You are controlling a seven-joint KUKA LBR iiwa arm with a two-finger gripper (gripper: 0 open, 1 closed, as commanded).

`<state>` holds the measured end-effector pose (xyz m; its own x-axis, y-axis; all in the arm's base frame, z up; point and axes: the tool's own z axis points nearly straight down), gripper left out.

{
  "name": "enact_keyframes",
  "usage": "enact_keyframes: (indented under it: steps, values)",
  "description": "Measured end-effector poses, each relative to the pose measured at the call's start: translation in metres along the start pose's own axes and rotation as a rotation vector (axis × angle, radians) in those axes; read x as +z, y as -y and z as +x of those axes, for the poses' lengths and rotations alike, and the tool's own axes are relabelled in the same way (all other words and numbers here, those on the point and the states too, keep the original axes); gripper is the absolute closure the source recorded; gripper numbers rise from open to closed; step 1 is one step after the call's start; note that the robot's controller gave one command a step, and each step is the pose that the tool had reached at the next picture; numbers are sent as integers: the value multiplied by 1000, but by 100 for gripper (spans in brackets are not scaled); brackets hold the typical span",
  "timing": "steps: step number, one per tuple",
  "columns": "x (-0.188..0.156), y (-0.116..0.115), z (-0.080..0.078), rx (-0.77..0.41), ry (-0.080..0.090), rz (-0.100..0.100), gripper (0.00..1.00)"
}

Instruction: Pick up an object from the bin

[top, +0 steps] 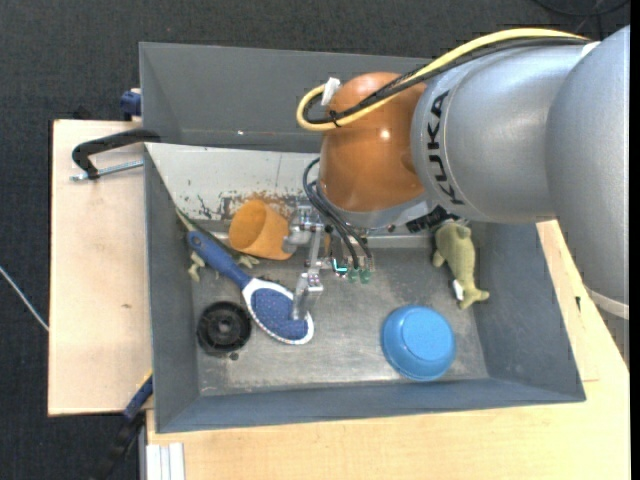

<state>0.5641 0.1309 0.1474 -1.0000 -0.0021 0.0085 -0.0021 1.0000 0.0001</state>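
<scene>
Your claw (303,306) hung over the white-rimmed head of the blue brush (272,310), lying toward the bin's (168,298) left wall as viewed; probably lined up to grip it. Apart or together: you couldn't tell

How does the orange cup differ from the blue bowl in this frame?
The orange plastic cup is narrow and deep; the round blue plastic bowl is wide and shallow. The cup lies tipped on its side; the bowl sits flat on the grey metal bin's floor. The cup is near the back wall, the bowl near the front. Both are plain round vessels.
</scene>
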Motion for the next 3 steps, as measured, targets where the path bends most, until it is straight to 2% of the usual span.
enact_keyframes:
  steps: [1, 2, 3]
  values:
    - [73, -44, 31, 14, 25, 2, 0]
    - [71, -44, 29, 19, 30, -2, 100]
    - [-107, -28, 49, -78, 21, -3, 100]
